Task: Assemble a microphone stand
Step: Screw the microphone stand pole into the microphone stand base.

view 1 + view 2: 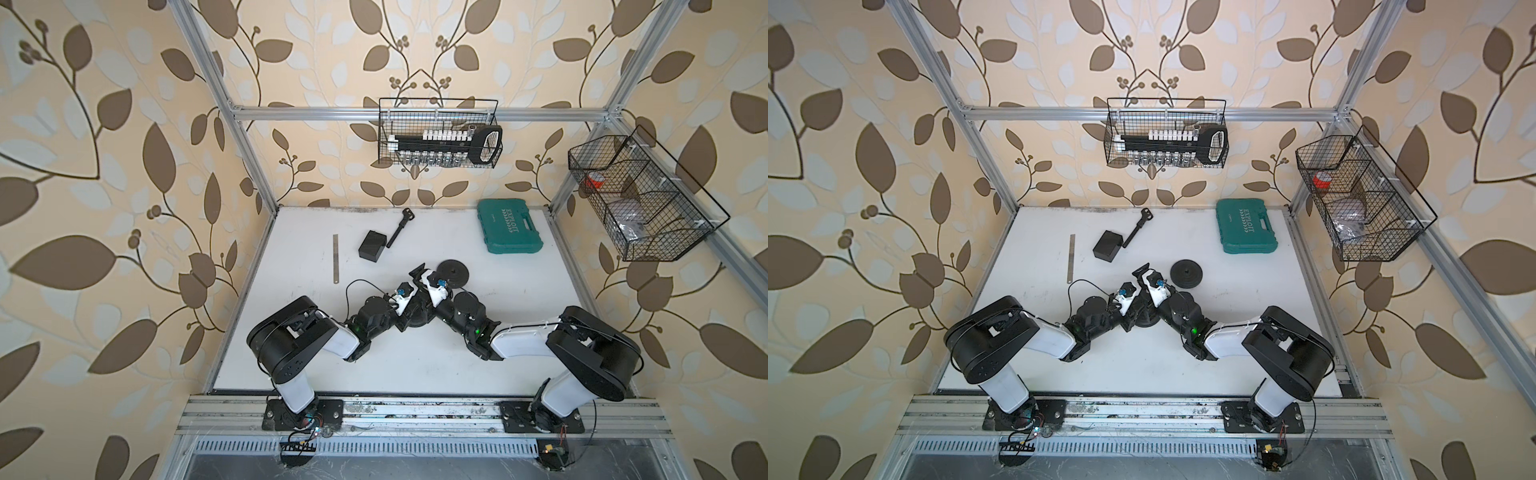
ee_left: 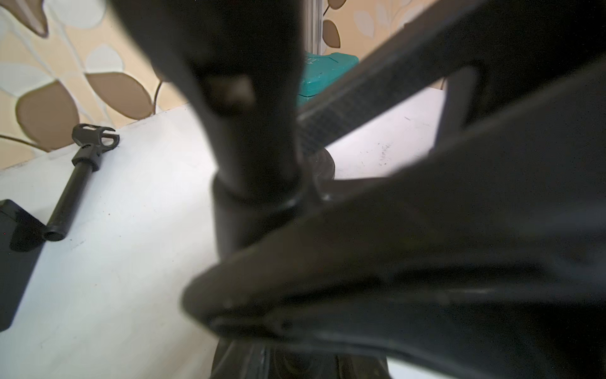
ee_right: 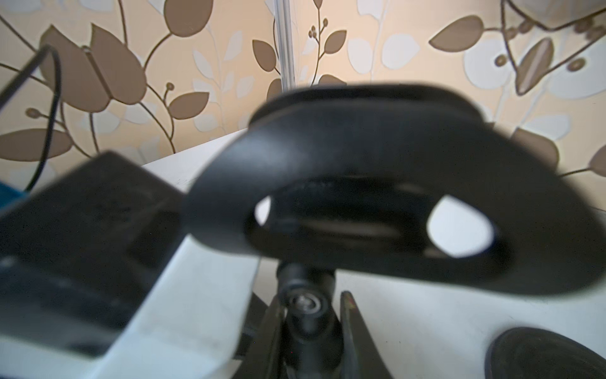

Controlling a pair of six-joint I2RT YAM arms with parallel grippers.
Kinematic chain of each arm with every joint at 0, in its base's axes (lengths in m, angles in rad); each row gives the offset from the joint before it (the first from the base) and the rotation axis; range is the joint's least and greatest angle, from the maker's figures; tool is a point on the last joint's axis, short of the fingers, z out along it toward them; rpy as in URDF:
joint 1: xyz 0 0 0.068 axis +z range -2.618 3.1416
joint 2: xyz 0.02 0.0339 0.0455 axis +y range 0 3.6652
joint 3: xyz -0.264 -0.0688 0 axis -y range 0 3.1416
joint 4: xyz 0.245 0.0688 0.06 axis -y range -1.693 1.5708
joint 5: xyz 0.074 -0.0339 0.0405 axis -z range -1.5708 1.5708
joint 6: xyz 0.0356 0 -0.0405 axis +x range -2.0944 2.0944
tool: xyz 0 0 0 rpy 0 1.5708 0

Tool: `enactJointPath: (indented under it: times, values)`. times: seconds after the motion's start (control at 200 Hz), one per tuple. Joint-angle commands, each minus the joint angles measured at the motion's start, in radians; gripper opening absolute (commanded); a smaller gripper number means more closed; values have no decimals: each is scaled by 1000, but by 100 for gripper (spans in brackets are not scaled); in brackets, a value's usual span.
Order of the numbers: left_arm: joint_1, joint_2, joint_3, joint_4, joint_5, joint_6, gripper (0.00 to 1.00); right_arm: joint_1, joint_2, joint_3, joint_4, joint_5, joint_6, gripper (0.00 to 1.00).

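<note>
Two grippers are meeting at the centre of the table (image 1: 291,291); I'm taking 12 o'clock as the back wall in both top views. Stand pole (image 2: 255,137) is standing upright there on its round stand base (image 1: 1144,322), which is mostly hiding under the wrists. Right gripper (image 3: 311,308) is reaching in from 4 o'clock. Its jaws are sitting narrow, one on each side of the pole, and clamping it just under the black looped holder (image 3: 360,157) that is filling the right wrist view. Left gripper (image 1: 412,298) is reaching in from 8 o'clock, right up against the same pole. The left wrist view is blurring out and the right arm is blocking it, so I cannot tell how wide those jaws are standing or whether they are holding anything. Loose round disc (image 1: 454,273) is lying flat just beside the stand at 1 o'clock. Black box (image 1: 372,246) is sitting at 11 o'clock, with a clip-ended tube (image 1: 400,228) lying with its plain end against it. Steel ruler (image 1: 335,259) is lying at 10 o'clock, well apart from the arms. Green tool case (image 1: 510,227) is lying shut near the back edge at 1 o'clock. Wire basket (image 1: 384,137) is hanging on the back rail at 12 o'clock, and a side basket (image 1: 648,245) is hanging at 2 o'clock.
</note>
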Motion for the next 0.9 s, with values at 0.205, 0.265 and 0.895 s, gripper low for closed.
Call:
enactJointPath:
  times: [0.205,0.265,0.895]
  values:
    - [-5,19,19,26,-33,18,13,27,4,-33,-247,29,59,10]
    - [-5,34,22,26,-33,23,11,-12,-11,-32,-260,-76,40,27]
    - [-5,79,25,21,-31,16,11,-404,-60,112,-398,-928,-237,53]
